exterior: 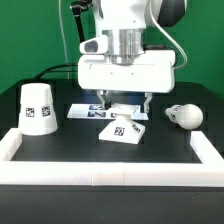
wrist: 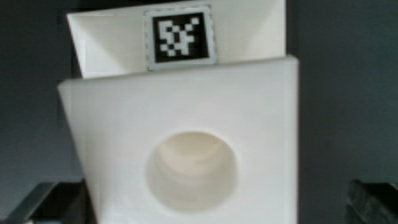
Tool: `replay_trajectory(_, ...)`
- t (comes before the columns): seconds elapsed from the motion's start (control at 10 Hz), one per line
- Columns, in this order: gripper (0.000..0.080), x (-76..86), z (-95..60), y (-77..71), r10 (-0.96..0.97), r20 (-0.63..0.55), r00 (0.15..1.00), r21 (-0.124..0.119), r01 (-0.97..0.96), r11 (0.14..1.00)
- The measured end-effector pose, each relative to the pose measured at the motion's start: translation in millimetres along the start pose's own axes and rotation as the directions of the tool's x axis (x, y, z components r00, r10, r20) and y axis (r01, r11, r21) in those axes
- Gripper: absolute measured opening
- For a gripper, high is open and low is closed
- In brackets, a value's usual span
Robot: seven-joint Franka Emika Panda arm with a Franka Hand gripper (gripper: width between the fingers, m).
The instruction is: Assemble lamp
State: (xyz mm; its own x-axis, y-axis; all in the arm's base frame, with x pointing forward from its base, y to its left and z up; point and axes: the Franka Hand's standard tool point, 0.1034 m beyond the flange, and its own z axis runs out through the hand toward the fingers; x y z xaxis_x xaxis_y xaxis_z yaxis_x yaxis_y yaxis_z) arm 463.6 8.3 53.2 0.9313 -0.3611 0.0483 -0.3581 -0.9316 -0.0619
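On the black worktop point(exterior: 75, 135) there are three white lamp parts, one of each kind. If the exterior view is read as a clock face, the one base point(exterior: 125, 130) lies at the centre. The one shade point(exterior: 38, 108) stands at 9 o'clock with its wide end down, and the one bulb point(exterior: 185, 115) lies at 3 o'clock. All three are well apart. I count two black-and-white square tags on the shade and two on the base; all are block patterns, not letters. The wrist view shows one round hollow point(wrist: 192, 165) in the base. The fingers point(exterior: 148, 102) are spread, one at each side of the base, and I cannot tell if they touch it. At 11 o'clock from the base, the marker board point(exterior: 90, 108) is partly hidden by the arm. A white rail point(exterior: 110, 172) borders the worktop at 6 o'clock.
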Motion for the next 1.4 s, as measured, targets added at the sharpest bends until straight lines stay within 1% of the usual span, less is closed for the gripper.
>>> replay_trajectory(0.5,0.0699,-0.7,1.6,0.9,-0.026,0.003,1.000,-0.002,0.026,1.000)
replay_trajectory(0.6,0.0570,-0.9,1.7,0.8,-0.029,0.004,1.000,-0.002,0.029,1.000)
replay_trajectory(0.7,0.0570,-0.8,1.6,0.6,-0.031,0.003,1.000,-0.001,0.031,1.000)
replay_trajectory(0.8,0.0535,-0.8,1.7,0.5,-0.032,0.003,0.999,-0.001,0.032,0.999)
replay_trajectory(1.4,0.0536,0.5,1.3,-0.4,-0.058,0.003,0.998,-0.001,0.058,0.998)
